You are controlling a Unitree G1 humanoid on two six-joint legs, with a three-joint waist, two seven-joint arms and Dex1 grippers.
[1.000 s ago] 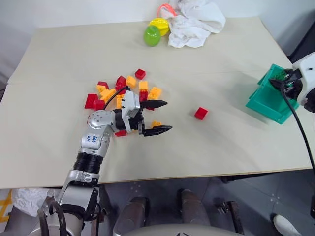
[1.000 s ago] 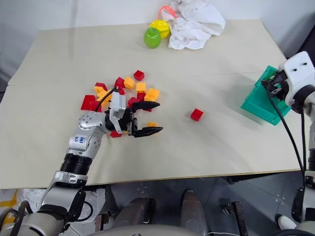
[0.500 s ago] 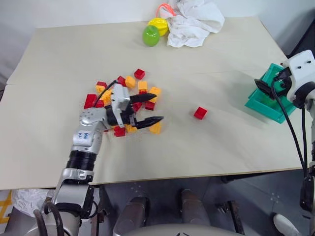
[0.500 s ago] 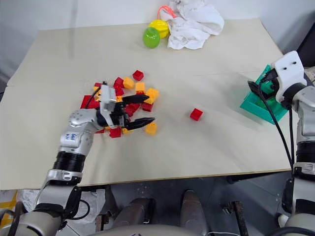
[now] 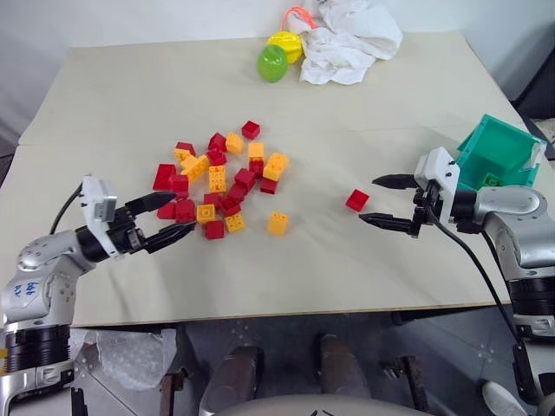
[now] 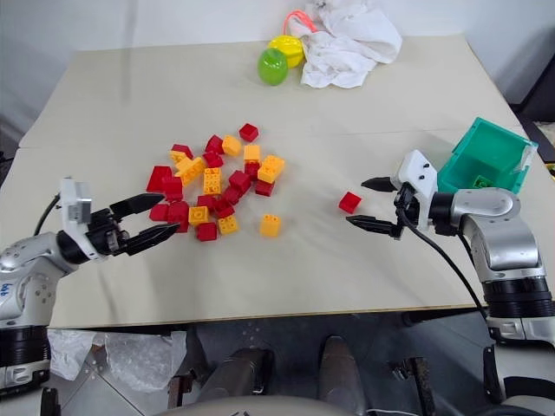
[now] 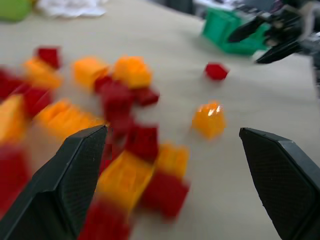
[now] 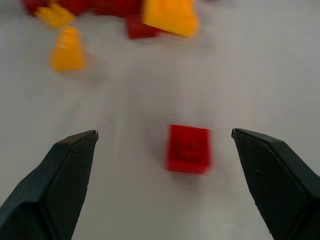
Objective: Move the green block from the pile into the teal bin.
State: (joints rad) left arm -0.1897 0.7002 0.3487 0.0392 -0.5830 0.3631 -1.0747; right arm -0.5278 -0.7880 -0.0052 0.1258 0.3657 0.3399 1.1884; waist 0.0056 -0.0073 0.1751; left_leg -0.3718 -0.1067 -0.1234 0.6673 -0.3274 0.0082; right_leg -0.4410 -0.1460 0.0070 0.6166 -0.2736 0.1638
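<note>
The desk (image 5: 390,95) was wide and mostly bare, so I had room to work. The teal bin (image 5: 503,143) stood at its right edge, well apart from the pile (image 5: 217,182) of red and yellow-orange blocks left of centre. My left claw (image 5: 184,212) hung level with its fingers spread, the tips at the near-left edge of the pile and holding nothing. My right claw (image 5: 368,199) was spread just as wide and empty, between the bin and a lone red block (image 5: 355,200) that lay just off its tips. I could find no green block among the pile. A small green shape on the bin floor (image 6: 479,182) was, I judged, the green block, though it was too small to be sure. If so, the move was as good as done, and the job in hand was simply to get both arms clear. I wanted to lift before swinging, so the right claw would not nudge the red block or clip the bin wall. The left claw needed to draw straight back without raking the pile.
</note>
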